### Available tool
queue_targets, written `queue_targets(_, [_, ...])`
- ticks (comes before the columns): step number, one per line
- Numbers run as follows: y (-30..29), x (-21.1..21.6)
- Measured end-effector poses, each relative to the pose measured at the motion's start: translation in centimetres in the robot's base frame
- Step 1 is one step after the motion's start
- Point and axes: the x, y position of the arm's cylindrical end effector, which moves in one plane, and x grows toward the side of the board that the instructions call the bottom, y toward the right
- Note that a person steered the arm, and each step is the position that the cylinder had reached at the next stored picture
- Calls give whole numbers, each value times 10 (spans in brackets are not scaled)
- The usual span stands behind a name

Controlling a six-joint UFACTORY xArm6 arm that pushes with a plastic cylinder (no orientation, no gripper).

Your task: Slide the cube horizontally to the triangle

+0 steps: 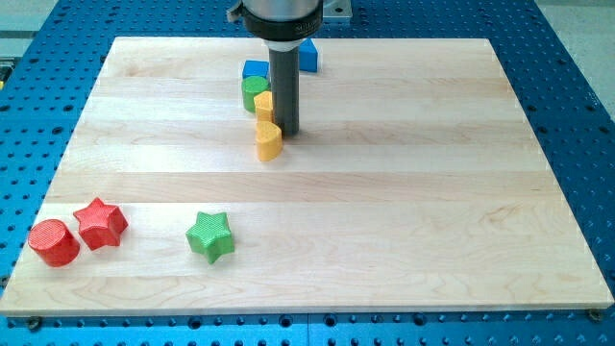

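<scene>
Tool, my tip (288, 131) — bare rod, grips nothing | blue cube (255, 69) toward view's top-left, apart | yellow block (268, 141) just left

Surface (404, 221): pale wooden board of lengthwise planks with visible grain and faint seams, filling most of the view; its edges run out to the view's left, right and bottom, well away from the tool.

Base (577, 115): blue perforated metal plate with a regular grid of small holes, showing as a border around the surface on all sides.

Strip (19, 38): grey-white band at the view's top left, far to the left of the tool.

Light: even, bright, soft shadows only. Walls, floor, windows: outside the view.
</scene>
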Motion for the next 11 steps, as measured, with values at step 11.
queue_targets(11, [-22,-88])
